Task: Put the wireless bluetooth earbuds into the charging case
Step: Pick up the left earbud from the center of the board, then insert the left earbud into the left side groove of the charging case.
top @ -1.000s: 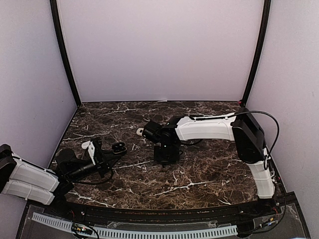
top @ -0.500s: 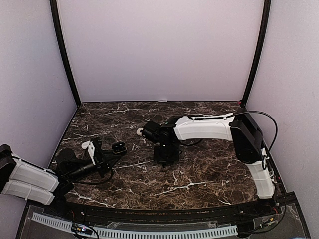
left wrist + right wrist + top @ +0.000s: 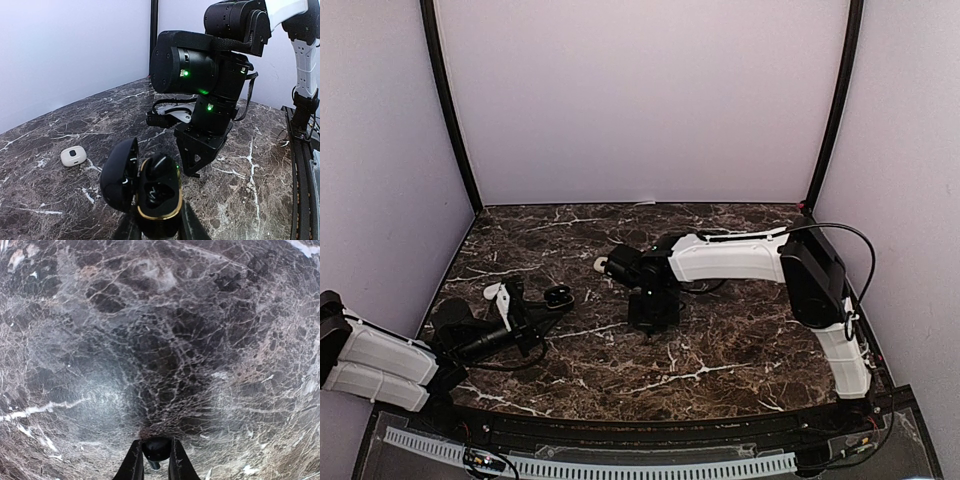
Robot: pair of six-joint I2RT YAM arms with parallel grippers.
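Right wrist view tells the story: the right pincer (image 3: 156, 442) is down at the bench (image 3: 165, 315), its 2 fingers pinched against either side of a small dark rounded earbud (image 3: 156, 450) that looks to be sitting right on the marble. A short stub shows below the head, toward the wrist, so I judge its long axis runs roughly along the fingers, though it is too small to be sure. Over to the left wrist view, and there's the charging case (image 3: 159, 192), black with a gold rim, lid swung open to the side. It is clamped low down in the left pincer (image 3: 159, 229) and held out over the bench with its open mouth showing to that camera. 1 bay may hold something dark already; I cannot tell. Now the relation that matters: in the top external view the case lies to the left of the right pincer, apart from it, with bare marble between. So the right arm has the bud and the left arm has the case. By my reading the bud must lift and travel leftward, with its stem lined up to a free bay. A small white piece (image 3: 73, 156) lies on the bench beyond, well apart; what it is I cannot make out.
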